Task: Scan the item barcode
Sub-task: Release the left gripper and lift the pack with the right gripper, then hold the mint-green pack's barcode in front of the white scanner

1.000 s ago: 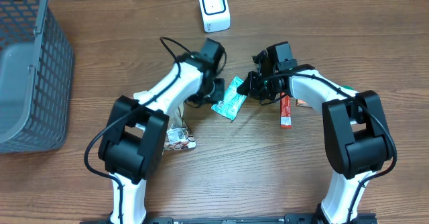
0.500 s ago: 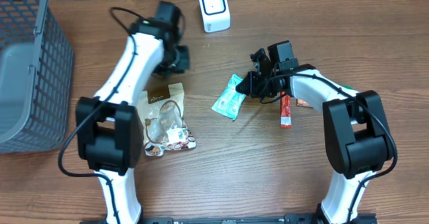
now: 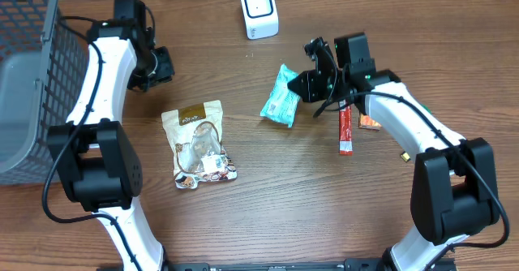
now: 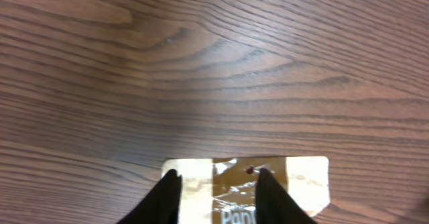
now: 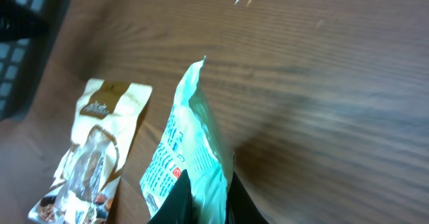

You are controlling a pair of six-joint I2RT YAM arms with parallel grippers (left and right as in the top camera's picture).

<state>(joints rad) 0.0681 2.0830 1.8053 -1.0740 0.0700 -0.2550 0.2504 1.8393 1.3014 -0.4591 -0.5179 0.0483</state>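
The left arm has swung from the middle to the far left beside the basket [image 3: 32, 84], and the left gripper [image 3: 158, 64] hangs there, fingers apart and empty. The right gripper [image 3: 312, 83] alone now carries the teal packet [image 3: 280, 96], clamped on its right edge, right of centre. The handover looks done. The packet's long axis runs near-to-far, its far end pointing roughly toward the scanner [image 3: 259, 10].

The wooden tabletop [image 3: 308, 214] carries a grey basket [image 3: 69, 84] at its far left edge, a white scanner [image 3: 259, 10] standing at the back near the middle, a tan pouch [image 3: 199, 144] lying flat left of centre, and, to the right, a red stick [image 3: 345, 131] with a small orange packet [image 3: 370, 123] just beside it.
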